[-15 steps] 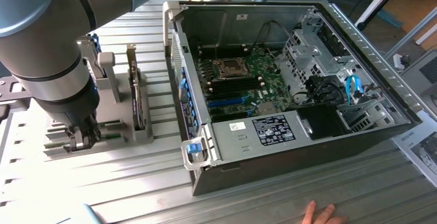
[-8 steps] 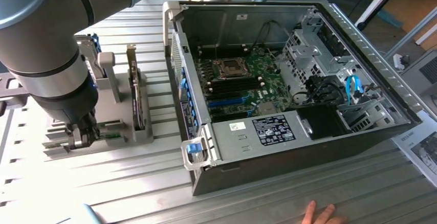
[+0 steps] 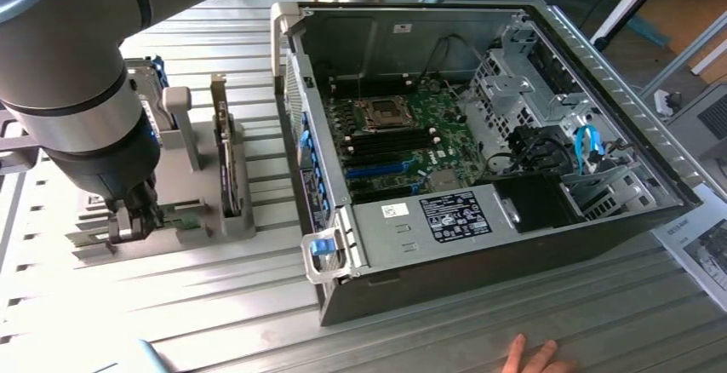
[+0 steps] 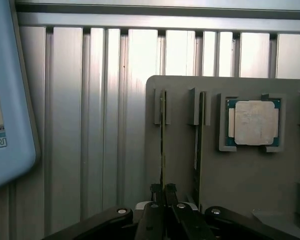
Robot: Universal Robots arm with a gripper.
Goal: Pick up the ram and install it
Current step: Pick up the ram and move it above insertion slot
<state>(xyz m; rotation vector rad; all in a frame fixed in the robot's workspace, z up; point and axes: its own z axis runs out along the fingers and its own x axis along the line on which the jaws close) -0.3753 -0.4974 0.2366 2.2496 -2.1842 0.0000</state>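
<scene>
On slatted tbl (image 4: 89, 125), end effector (image 4: 163, 189) clamps ram (image 4: 163, 135) in holder (image 4: 240, 190).

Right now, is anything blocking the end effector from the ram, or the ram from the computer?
Nothing visible blocks the grasp: the end effector is closed on the ram in its gray holder. Toward the motherboard stand an upright card and the open case's side wall.

A ribbed silver aluminium table (image 3: 455, 330) takes strong bright light glaring white across its slats, while beyond its far corner slanted pale metal struts (image 3: 636, 4) stand before an orange-brown wooden panel (image 3: 693, 7).
</scene>
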